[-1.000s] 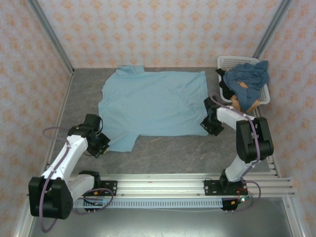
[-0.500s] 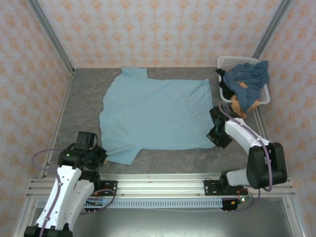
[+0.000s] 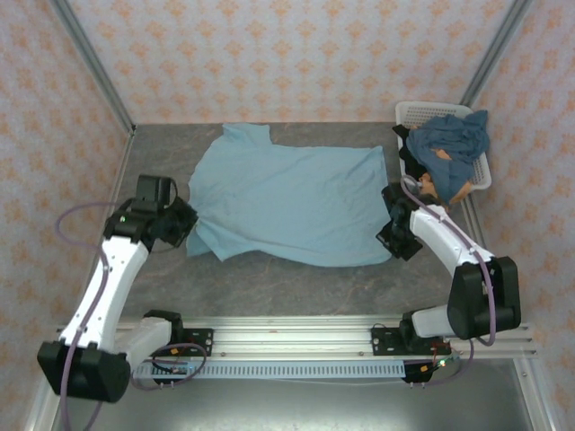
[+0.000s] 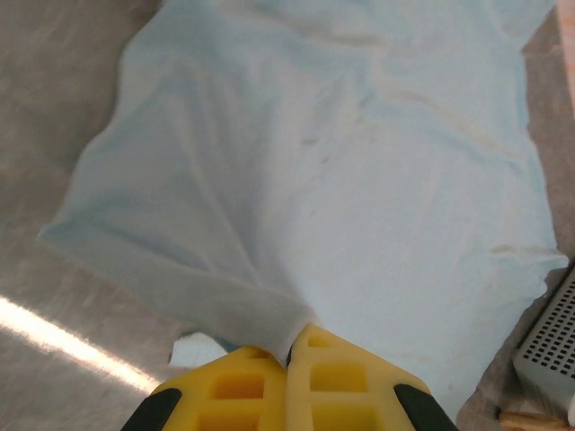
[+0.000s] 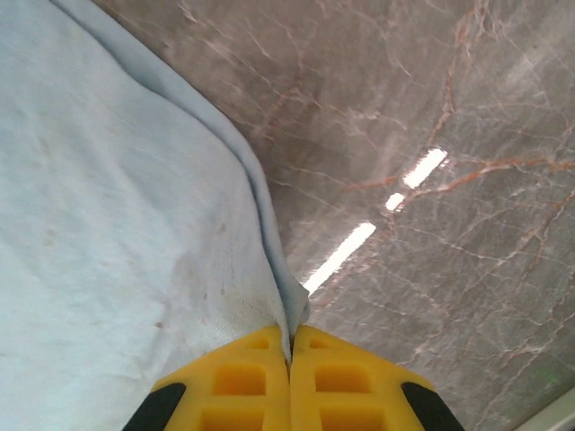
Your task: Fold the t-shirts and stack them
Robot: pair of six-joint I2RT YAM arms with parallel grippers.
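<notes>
Cloth, four items: one light sky-blue t-shirt [image 3: 287, 202] lies spread flat at the centre of the grey marbled tabletop [image 3: 296, 283]. Its left sleeve is pinched in the clenched left hand [image 3: 182, 224] at centre left, and its lower right hem corner is pinched in the clenched right hand [image 3: 393, 237] at centre right. One slate-blue t-shirt [image 3: 449, 139], one orange-tan t-shirt [image 3: 431, 189] and one black cloth sit crumpled together in the single white lattice basket [image 3: 422, 112] at upper right, near the right hand.

The slate-blue t-shirt [image 3: 449, 139] hides most of the orange-tan t-shirt [image 3: 429, 188].
</notes>
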